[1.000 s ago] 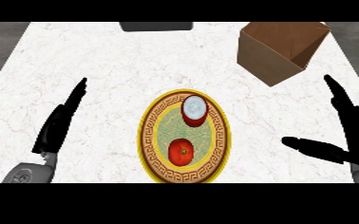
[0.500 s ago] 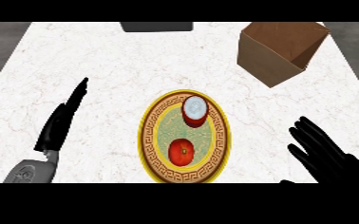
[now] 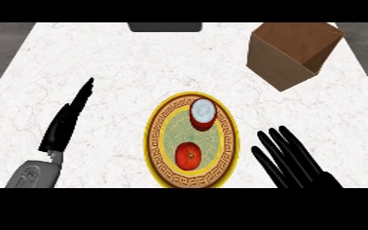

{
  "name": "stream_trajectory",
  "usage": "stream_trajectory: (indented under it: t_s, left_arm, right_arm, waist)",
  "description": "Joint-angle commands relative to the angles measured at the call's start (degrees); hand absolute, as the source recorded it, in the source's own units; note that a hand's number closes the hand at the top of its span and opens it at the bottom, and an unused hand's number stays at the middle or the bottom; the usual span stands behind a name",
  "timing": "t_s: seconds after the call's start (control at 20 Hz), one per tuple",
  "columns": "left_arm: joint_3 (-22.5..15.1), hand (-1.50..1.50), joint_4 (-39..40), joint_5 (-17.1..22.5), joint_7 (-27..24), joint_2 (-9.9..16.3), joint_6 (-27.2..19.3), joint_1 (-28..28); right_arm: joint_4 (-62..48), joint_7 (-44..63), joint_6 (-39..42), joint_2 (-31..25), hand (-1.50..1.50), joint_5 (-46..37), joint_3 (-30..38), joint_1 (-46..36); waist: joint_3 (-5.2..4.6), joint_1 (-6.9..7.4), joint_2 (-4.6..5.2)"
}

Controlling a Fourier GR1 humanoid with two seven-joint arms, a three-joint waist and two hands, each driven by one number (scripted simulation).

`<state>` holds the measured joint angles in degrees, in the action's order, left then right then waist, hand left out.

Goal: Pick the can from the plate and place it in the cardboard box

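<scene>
Marble tabletop [image 3: 129, 63] fills the head view. At the left, the left hand [image 3: 64, 124] rests open above its grey forearm, fingers straight and pointing away from the robot, well apart from the plate. In the middle sits the plate [image 3: 159, 126], yellow-rimmed with a patterned border. On its far part stands the can [image 3: 203, 114], red-sided with a pale top, tilted a little. Nearer the robot on the same plate lies a tomato [image 3: 188, 156], apart from the can. Just right of the plate, the right hand [image 3: 291, 163] is open, its fingers spread and straight, holding nothing and not touching the plate. At the far right stands the box [image 3: 277, 61], open at the top, well apart from the plate. A dark object [image 3: 164, 27] lies at the far edge.
</scene>
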<state>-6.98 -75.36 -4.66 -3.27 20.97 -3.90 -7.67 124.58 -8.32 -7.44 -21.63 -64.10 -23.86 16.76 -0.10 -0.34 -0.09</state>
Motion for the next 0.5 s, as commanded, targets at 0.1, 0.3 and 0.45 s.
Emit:
stream_trajectory:
  t_s: [0.1,0.3,0.45]
  left_arm:
    - [-0.2,0.0,-3.7,-2.0,1.9,-1.4,-0.3,1.6]
    - [0.4,0.0,0.9,-4.0,-0.1,-4.3,-0.8,-0.3]
    - [2.9,0.0,2.3,-3.0,-0.3,-2.2,1.9,-2.5]
  right_arm:
    - [2.1,12.1,11.9,6.8,-1.5,-10.8,-6.4,-6.0]
    - [-6.8,11.6,10.0,10.7,-1.5,-10.5,-5.0,-9.4]
    - [-13.2,11.7,8.2,13.0,-1.5,-12.7,-8.0,-10.1]
  waist:
    - [0.07,0.49,0.02]
    - [0.1,0.28,0.09]
    - [0.1,0.28,0.11]
